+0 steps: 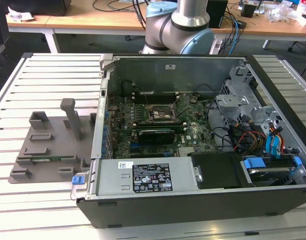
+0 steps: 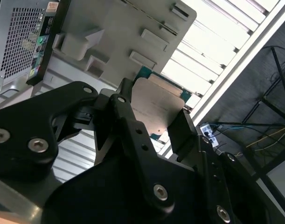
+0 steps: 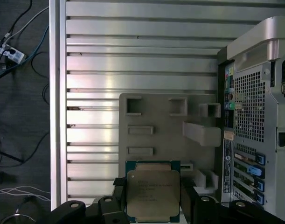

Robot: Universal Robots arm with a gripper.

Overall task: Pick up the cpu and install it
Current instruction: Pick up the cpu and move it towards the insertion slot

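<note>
While its printed lettering cannot be read, the cpu is clamped between the jaws of the gripper, lower edge cut off.

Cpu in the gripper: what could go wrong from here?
1. The gripper pinches the cpu by two thin edges only; it may slip or tilt.
2. The socket sits low inside the case, walls around it; a tilted chip could seat askew.
</note>
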